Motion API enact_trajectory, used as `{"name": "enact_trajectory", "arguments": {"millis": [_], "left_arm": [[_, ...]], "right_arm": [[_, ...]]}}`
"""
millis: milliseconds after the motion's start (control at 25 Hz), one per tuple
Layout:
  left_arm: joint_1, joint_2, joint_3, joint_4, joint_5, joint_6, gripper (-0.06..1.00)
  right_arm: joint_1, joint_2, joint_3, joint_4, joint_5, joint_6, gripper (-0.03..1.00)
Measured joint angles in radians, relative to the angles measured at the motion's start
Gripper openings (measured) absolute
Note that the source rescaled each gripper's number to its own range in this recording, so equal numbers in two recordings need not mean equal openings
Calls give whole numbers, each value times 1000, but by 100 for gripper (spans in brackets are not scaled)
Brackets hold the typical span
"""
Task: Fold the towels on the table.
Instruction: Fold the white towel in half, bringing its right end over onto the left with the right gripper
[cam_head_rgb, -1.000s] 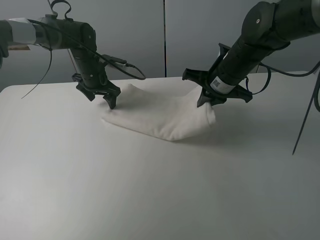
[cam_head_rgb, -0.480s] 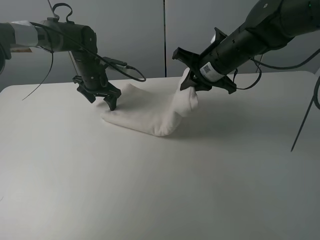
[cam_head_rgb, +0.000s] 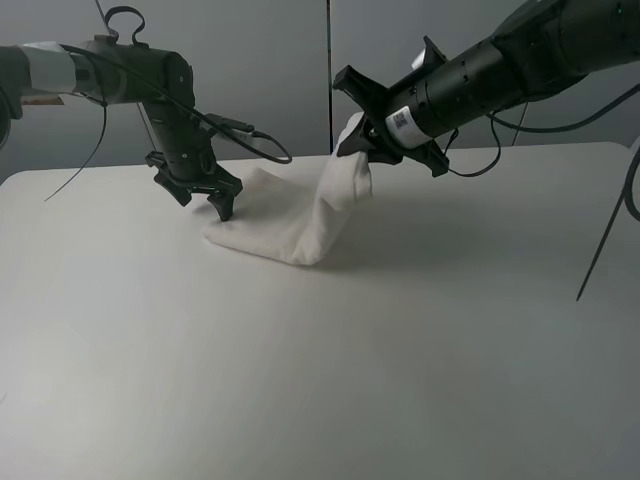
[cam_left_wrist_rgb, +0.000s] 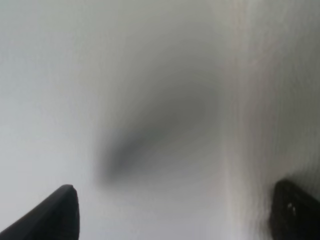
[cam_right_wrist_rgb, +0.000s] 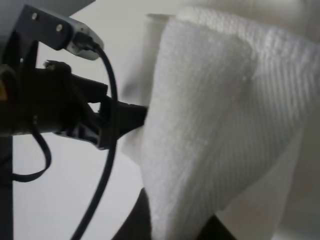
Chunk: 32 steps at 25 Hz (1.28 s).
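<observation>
"Up and across goes the right claw (cam_head_rgb: 354, 138). A second ago it was low at the towel's right end, and now it is high and nearer the middle."

"Is it gripping anything?"

"Yes, its fingers are pressed together on a corner of the towel (cam_head_rgb: 290, 228). The cloth hangs from it in a steep white flap, and the part left lying has drawn in narrower than before."

"And the left claw (cam_head_rgb: 206, 201)?"

"It hasn't stirred in that second. It is spread wide, tips pointing down at the towel's left edge, holding nothing. Whether the tips touch the cloth I can't tell. Its own camera gives only a pale blur between two dark fingertips set far apart."

"So where does the towel sit?"

"On the tabletop (cam_head_rgb: 320, 390), towards the back and left of centre, rumpled rather than flat. One end rests by the left claw and the other is lifted into the air."

"How much of the folding is done, would you say?"

"Very little, I'd judge — a first fold is under way but nothing has been laid down. The raised corner has to travel over to the far side, be set on the cloth beneath and be let go. Then the layers want squaring up, and likely another fold after that — the edges look nowhere near aligned."
</observation>
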Motion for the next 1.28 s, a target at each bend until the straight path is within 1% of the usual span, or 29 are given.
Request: {"name": "enact_trajectory", "arguments": {"millis": [80,240,320,520,680,840,1000,1160,1280], "left_arm": [[0,0,0,0,0,2,99],[0,0,0,-2,-2,10,99],[0,0,0,-2,-2,15,99],[0,0,0,-6,-4,19,99],[0,0,0,-6,-4,21,99],[0,0,0,-6,-4,22,99],[0,0,0,17,-2,22,99],[9,-22,0,86,8,22,99],[37,-36,0,93,29,22,99]], "right_arm": [[15,0,0,40,-18,-42,1],[50,2,0,79,-41,-71,1],[56,25,-19,88,-21,-75,1],[60,90,-125,107,61,-79,1],[64,109,-181,126,84,-79,1],[66,125,-196,130,107,-79,1],[66,132,-197,130,119,-81,1],[66,133,-197,144,127,-81,1],[66,133,-198,148,134,-81,1]]}}
